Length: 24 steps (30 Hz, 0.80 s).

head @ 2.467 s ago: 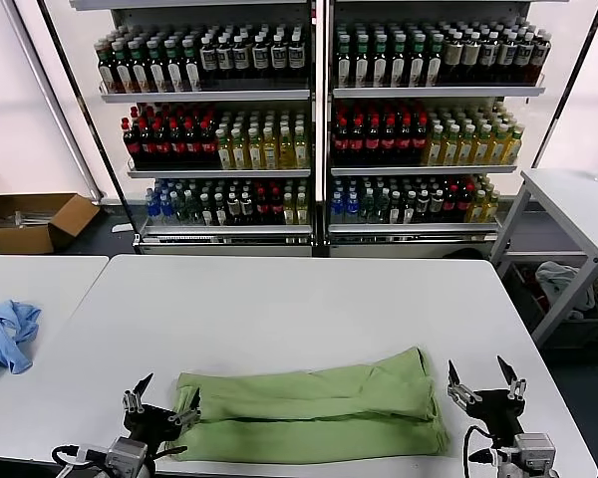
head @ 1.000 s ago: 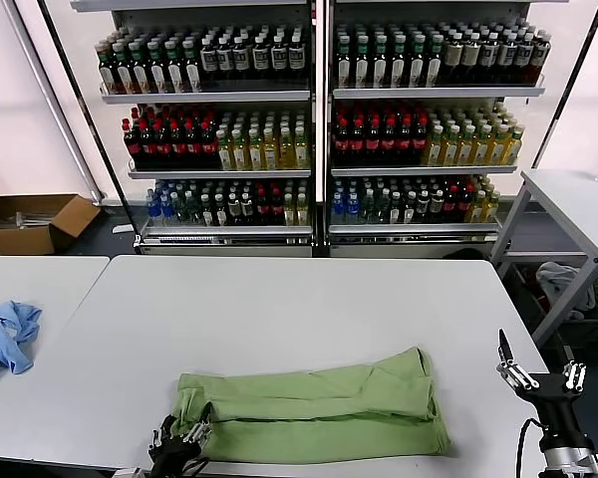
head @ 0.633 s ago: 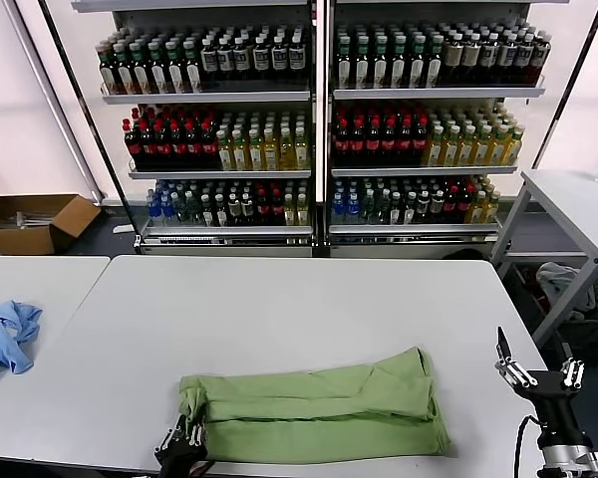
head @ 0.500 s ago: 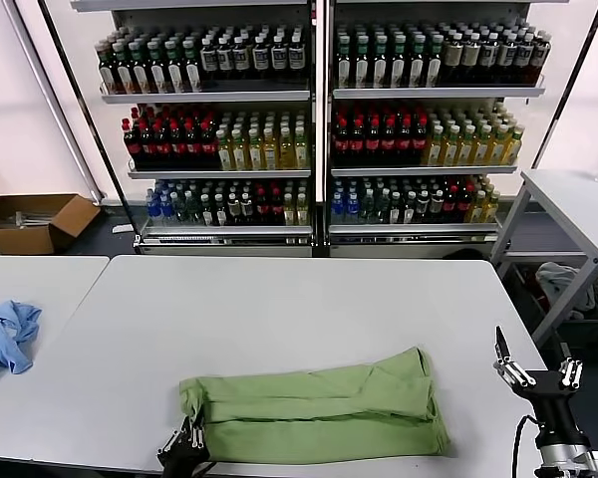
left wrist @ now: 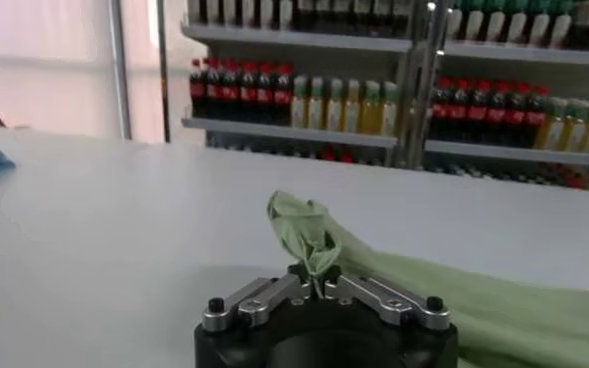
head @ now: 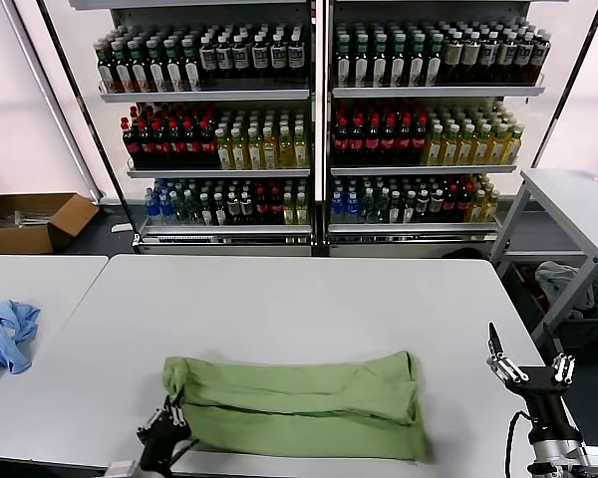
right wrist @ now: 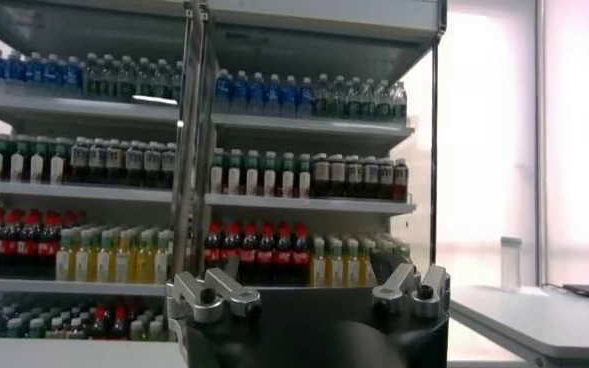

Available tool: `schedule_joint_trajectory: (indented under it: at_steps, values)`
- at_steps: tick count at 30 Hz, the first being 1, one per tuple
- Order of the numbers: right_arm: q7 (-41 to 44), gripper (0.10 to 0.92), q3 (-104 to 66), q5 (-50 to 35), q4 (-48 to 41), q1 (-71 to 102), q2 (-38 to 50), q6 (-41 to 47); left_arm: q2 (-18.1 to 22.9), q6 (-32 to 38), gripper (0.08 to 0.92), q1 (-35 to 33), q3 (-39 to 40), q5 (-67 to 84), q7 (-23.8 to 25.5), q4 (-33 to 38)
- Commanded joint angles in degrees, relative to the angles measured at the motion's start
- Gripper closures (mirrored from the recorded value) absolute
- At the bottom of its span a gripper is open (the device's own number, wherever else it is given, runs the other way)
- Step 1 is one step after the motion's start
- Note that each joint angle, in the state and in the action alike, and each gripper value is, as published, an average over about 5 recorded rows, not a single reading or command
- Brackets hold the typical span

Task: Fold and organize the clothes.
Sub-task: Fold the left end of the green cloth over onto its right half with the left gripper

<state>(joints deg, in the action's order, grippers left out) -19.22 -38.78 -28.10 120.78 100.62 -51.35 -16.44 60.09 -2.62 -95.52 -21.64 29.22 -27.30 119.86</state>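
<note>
The light green polo shirt [head: 299, 403] lies folded into a long band across the near part of the white table [head: 299, 299]. Its collar, buttons and print are hidden. My left gripper [head: 169, 418] is at the middle of the shirt's left end, shut on a pinch of the cloth. In the left wrist view the cloth [left wrist: 309, 235] rises in a small peak from between the closed fingers of the left gripper [left wrist: 314, 283]. My right gripper [head: 526, 370] is open and empty, raised beyond the table's right edge, away from the shirt. The right gripper [right wrist: 309, 290] faces the shelves in its own view.
A smaller light blue cloth [head: 5, 334] lies on the neighbouring table at the left. Shelves of bottles [head: 319, 129] stand behind the table. Another table [head: 578, 204] stands at the right. A cardboard box [head: 30, 219] sits on the floor at the far left.
My left gripper has closed on the shirt's left end and pulled it leftward; the whole shirt has shifted left. My right gripper withdrew from the shirt's right end to beyond the table edge.
</note>
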Motion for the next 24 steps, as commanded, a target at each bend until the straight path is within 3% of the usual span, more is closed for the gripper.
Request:
schedule_joint_trajectory:
  at_steps: [1,6,10,13,16,20,24]
  values:
    - [-0.1,0.203,0.5,0.2,0.3,-0.6,0.0,0.2,-5.6,-5.0,0.879,0.5,-22.0,8.7,-0.7,2.5]
    - [-0.1,0.203,0.7,0.2,0.1,-1.3,0.2,0.2,-7.3,-7.9,0.879,-1.8,-33.7,11.0,-1.3,2.7]
    - [-0.2,0.203,1.0,0.2,-0.2,-1.9,0.1,0.1,-6.4,-8.1,0.879,-4.5,-35.8,9.8,-2.0,5.5]
    - [-0.2,0.203,1.2,0.3,-0.2,-2.2,-0.1,0.2,-4.4,-6.8,0.879,-6.7,-30.8,5.7,-1.7,9.5]
    - [-0.2,0.203,1.1,0.4,0.0,-2.2,-0.2,0.3,-2.9,-4.1,0.879,-7.1,-20.4,-1.2,0.3,12.3]
    - [-0.2,0.203,0.9,0.4,0.0,-2.2,-0.4,0.4,-2.0,-1.9,0.879,-2.7,-5.6,-9.5,3.7,11.9]
    - [-0.2,0.203,1.2,0.7,0.1,-2.1,-0.7,0.5,-1.8,-2.1,0.879,2.1,4.3,-13.3,6.3,10.0]
